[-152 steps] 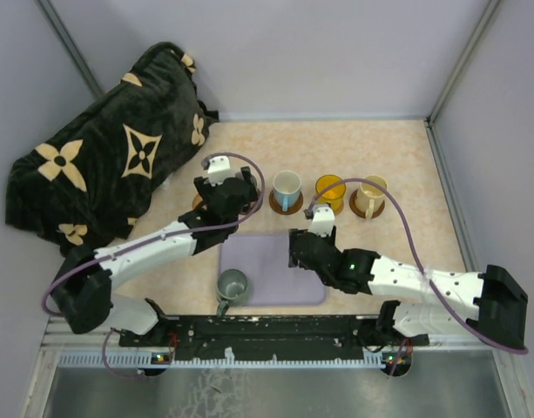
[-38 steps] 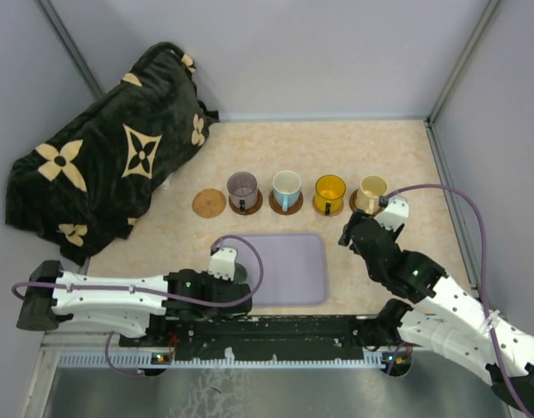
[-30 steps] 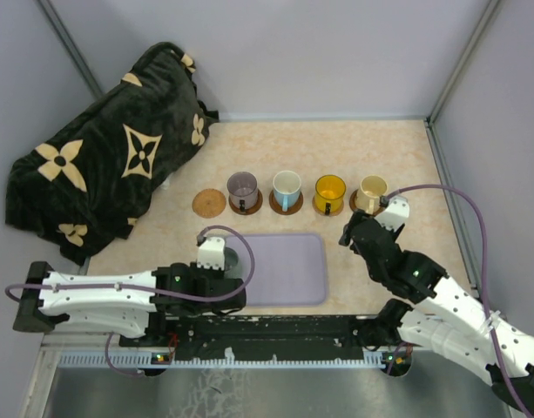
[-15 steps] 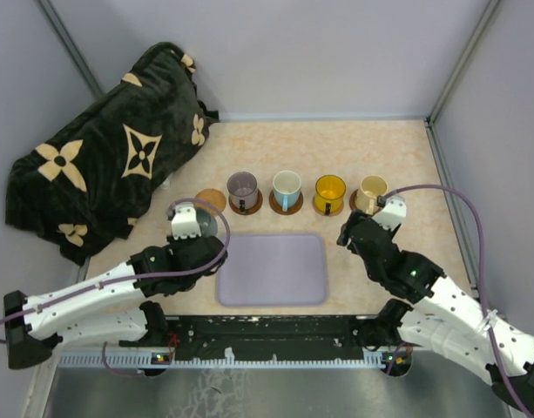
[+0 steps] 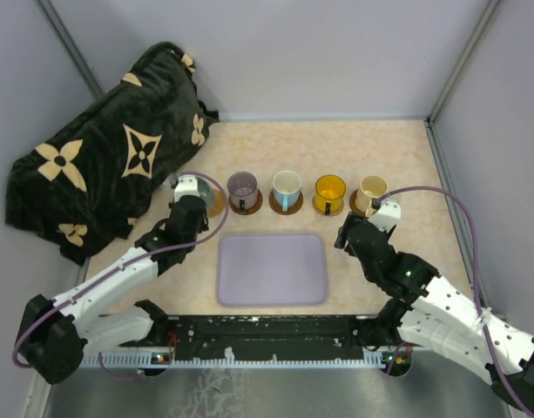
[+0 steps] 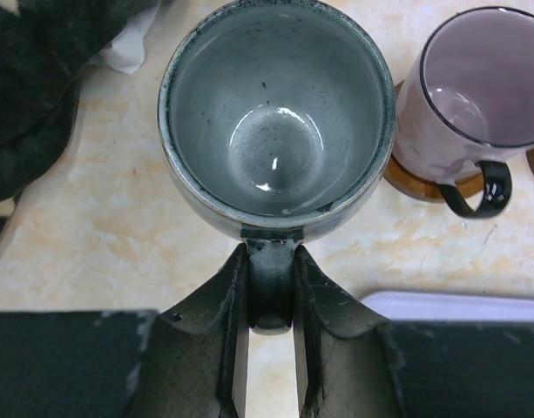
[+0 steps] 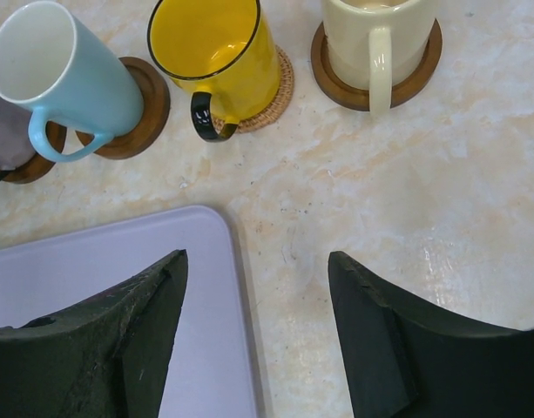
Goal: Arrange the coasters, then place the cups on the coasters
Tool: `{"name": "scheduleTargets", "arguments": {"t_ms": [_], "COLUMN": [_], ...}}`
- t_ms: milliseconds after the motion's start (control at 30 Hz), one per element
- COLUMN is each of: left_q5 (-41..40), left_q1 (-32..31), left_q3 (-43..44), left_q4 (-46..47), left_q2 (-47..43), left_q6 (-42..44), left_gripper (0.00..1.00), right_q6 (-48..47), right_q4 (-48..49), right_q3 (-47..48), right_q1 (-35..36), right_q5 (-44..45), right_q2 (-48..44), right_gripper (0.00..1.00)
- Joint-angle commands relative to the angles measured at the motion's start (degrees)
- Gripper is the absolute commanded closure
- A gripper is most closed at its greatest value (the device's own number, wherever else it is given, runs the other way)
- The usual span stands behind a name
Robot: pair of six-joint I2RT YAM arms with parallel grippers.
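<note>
**Top view.** Shows the left tool (image 5: 197,198) clenched on the handle of the grey-green cup (image 5: 193,185), at the left end of the row of cups on the far half of the bench (image 5: 397,157). Places that cup over or just beside the fifth coaster (image 5: 217,206), a tan disc partly hidden by the tool; cannot tell whether resting on it or raised above it. Shows the dark patterned blanket (image 5: 101,148) heaped at far left and the lavender tray (image 5: 272,268) lying between the two arms.

**Left wrist view.** Shows both fingers (image 6: 234,322) pressed against the dark handle, with the held cup upright. Shows the smoky purple cup (image 6: 484,83) just to the right, upright on a dark brown coaster (image 6: 413,180), handle toward the camera, apart from the held cup.

**Right wrist view.** Shows the right tool (image 7: 256,279) released, fingers spread wide with nothing between them, poised above the bench beside the tray's right edge. Beyond the fingers, shows three more cups, each upright on its own coaster: the blue-handled cup (image 7: 66,74) on dark brown, the yellow-orange cup (image 7: 219,48) on a lighter woven coaster (image 7: 282,91), the cream cup (image 7: 380,30) on dark brown, all with handles toward the camera.
</note>
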Motion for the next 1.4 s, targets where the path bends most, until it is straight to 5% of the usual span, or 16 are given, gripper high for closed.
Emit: {"name": "scheduleTargets", "arguments": {"t_ms": [0, 500, 1367], "left_q5": [7.9, 18.2, 15.1], "left_q1": [6.2, 11.5, 11.5], "left_q3": [1.2, 5.4, 7.0], "left_q4": [13.9, 17.2, 18.2], "left_q2": [3.1, 14.4, 18.3], "left_q6": [5.2, 8.6, 4.8], "left_gripper": [1.0, 1.0, 1.0], "right_q6": [-0.8, -1.4, -0.8], "right_q4": [2.3, 4.1, 4.4], "right_q3": [0.2, 0.3, -0.6], "right_q1": [-0.3, -0.3, -0.3], "right_q5": [0.7, 0.8, -0.4], "right_q2": [-0.1, 1.0, 1.0], "right_gripper": [0.34, 0.34, 0.34]}}
